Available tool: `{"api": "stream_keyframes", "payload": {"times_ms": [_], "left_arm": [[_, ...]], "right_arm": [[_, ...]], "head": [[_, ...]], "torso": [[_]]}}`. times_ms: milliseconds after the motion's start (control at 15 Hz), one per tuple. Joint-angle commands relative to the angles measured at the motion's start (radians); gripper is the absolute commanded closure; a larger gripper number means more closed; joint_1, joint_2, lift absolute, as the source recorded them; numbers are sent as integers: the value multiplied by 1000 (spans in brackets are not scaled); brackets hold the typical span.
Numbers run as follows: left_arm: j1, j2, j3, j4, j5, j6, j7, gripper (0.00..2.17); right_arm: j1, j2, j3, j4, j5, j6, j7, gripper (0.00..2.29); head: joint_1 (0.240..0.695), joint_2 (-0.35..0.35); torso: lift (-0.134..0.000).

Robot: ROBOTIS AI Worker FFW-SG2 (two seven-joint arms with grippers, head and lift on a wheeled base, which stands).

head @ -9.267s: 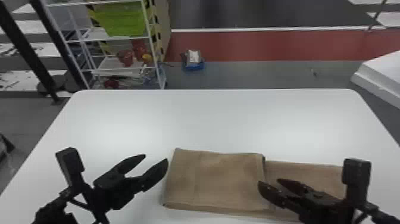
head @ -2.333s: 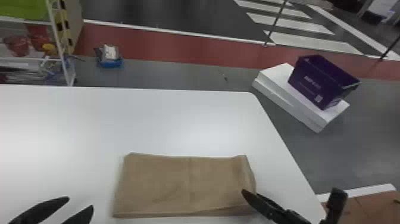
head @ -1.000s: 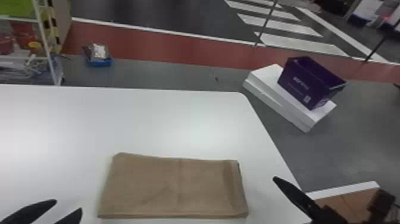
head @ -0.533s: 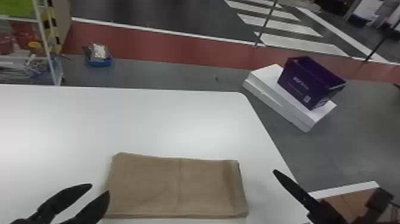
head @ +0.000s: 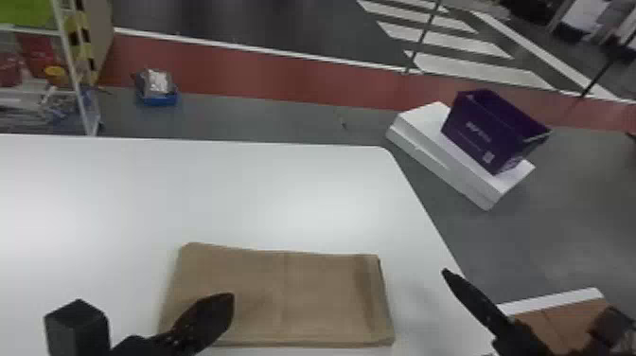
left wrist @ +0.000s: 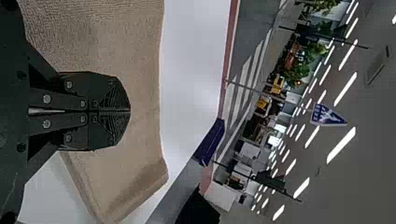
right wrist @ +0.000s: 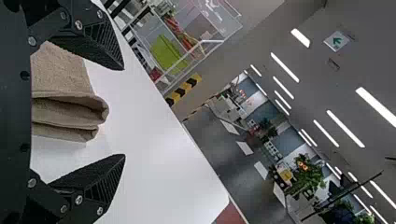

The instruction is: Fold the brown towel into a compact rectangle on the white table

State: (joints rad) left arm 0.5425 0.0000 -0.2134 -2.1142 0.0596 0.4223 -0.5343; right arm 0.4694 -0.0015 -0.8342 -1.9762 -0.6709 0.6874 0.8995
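The left gripper's (head: 227, 303) jaws are pressed together, nothing visible between them; the right gripper's (head: 473, 296) jaws stand wide apart and empty. Beneath the left jaws and left of the right ones, the brown towel (head: 293, 298) lies folded in a layered rectangle on the white surface (head: 284, 199).

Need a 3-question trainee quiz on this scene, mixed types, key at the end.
1. True or false: the fingers of the black left tool are spread wide apart.
2. The black right tool is:
a) clamped on the folded brown cloth towel
b) open, off the towel's right end
c) shut above the towel
3. Fill in: the purple bin stands on a ____ block.
Key: 1 false; 2 b; 3 white
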Motion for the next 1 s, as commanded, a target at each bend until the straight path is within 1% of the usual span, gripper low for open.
{"api": "stream_keyframes", "payload": {"times_ms": [0,67,133,267,400,467,667,933], "left_arm": [[-6,-3,3,10,-14,-9,8,2138],[-6,0,8,10,-23,-6,31,2138],[-6,9,5,10,-37,3,74,2138],[-6,9,5,11,-60,25,94,2138],[-6,9,-4,11,-92,56,134,2138],[-7,11,-9,11,-95,68,140,2138],[-7,11,-24,8,-132,74,177,2138],[-6,14,-30,-7,-156,111,223,2138]], "right_arm": [[0,2,-3,0,-3,-1,2,255],[0,2,-2,-1,-1,-7,2,255],[-1,2,0,0,-1,-10,2,255],[-8,2,6,0,5,-10,2,255],[-11,2,18,0,7,-16,1,255],[-12,2,20,0,11,-16,1,252],[-12,2,20,4,13,-22,1,245],[-12,2,12,4,7,-19,13,245]], "head": [[695,-350],[695,-350],[695,-350],[695,-350],[695,-350],[695,-350],[695,-350],[695,-350]], "torso": [[-124],[-124],[-124],[-124],[-124],[-124],[-124],[-124]]}}
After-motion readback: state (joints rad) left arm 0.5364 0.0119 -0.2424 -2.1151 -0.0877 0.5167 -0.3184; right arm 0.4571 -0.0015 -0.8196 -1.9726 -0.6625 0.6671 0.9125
